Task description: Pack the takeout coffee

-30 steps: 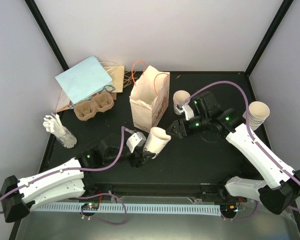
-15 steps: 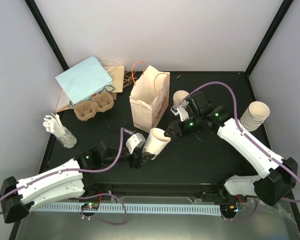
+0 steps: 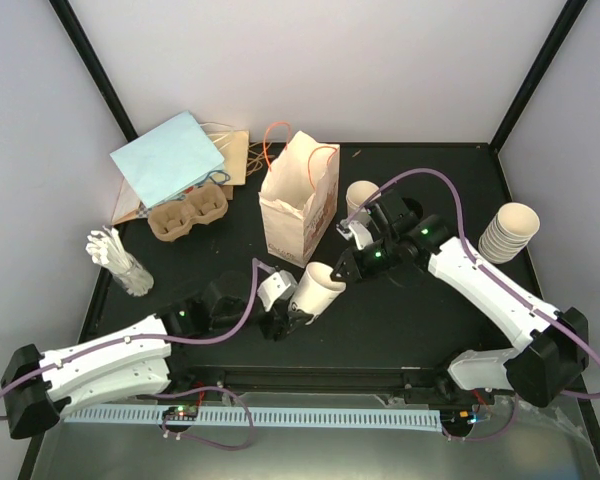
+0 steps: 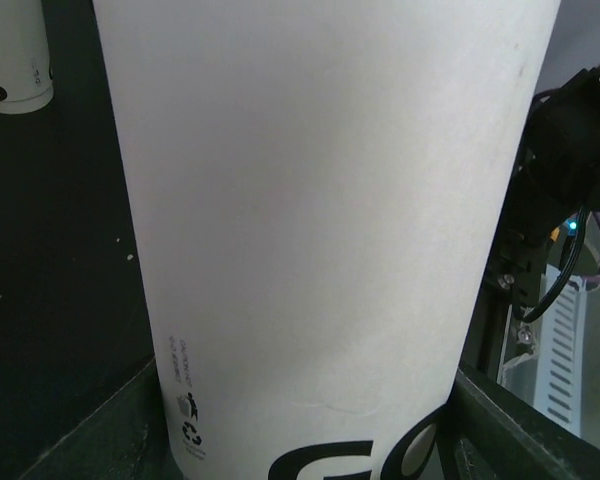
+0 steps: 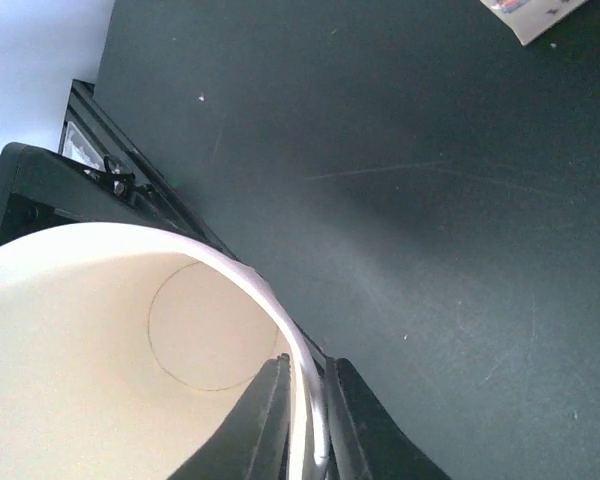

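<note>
Changes first. L hand (image 3: 285,318) is well above the tabletop (image 3: 420,320), clamped round the lower wall of a paper cup (image 3: 318,290). The cup is tilted, mouth up and to the right, no lid on it. Vs a sec ago, hand + cup have slid a bit right and toward the arm bases; same grip.

Bigger change: R hand (image 3: 342,268) was already next to the held cup, and has come down onto its rim. Its jaws have narrowed a lot. The R wrist view shows one finger (image 5: 263,415) inside the rim and the other outside, nipping the wall.

So both hands are on one cup. It reads as a handover or re-grip, prob so the R hand can carry it on. Packing proper not yet done: the cup is in neither the pulp tray (image 3: 188,213) nor the bag.

Hard to make out:
- L wrist view is nearly all cup wall (image 4: 320,230). Only dark finger stubs show at the bottom corners, and the black print is cut off at the lower edge.
- The bag's inside can't be seen.
- From above, the R hand's fingertips are too small and dark to judge.
- R wrist view cuts off most of the cup (image 5: 130,380).
- No lids show in any view; the cup stack (image 3: 510,232) far right is bare too.
</note>
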